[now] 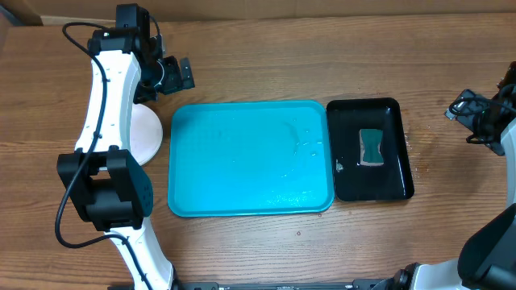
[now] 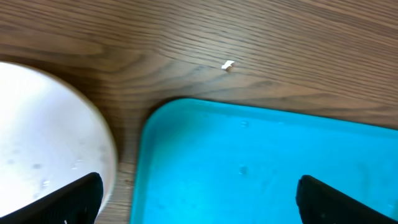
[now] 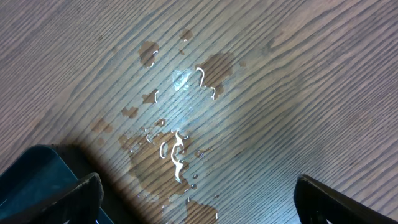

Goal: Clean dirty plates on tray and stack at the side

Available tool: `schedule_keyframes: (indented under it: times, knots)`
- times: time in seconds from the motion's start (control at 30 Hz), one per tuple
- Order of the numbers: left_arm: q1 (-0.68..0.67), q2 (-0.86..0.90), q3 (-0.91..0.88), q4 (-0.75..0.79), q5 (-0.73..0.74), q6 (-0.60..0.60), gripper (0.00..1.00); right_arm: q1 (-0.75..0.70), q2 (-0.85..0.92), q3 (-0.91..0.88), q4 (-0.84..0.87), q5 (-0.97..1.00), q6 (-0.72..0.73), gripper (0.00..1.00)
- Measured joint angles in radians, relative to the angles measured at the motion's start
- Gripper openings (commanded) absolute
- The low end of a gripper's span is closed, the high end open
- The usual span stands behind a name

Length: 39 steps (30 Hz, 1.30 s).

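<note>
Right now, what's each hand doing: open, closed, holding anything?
Left hand: open, holding nothing.
Right hand: open, holding nothing.

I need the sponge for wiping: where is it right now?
In the overhead view, the sponge lies in the black tray, just right of the turquoise tray.

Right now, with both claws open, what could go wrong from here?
1. Water puddles lie on the wooden table under the right claw; they may spread, or make anything set there slide.
2. The white plate sits close beside the turquoise tray, partly under the left arm; a careless move of the left claw could knock it.
3. The tray surface looks wet, so a plate put there might slip.
</note>
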Motion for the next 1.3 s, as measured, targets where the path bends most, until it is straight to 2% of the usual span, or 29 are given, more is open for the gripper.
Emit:
schedule_keyframes:
  times: [0.27,1.3]
  knots:
    - [0.000,0.000,0.000,-0.003,0.047,0.000,1.00,0.000,0.000,0.000,0.000,0.000,0.000,1.00]
    - [0.000,0.000,0.000,-0.003,0.050,0.000,1.00,0.015,-0.003,0.000,0.000,0.000,0.000,1.00]
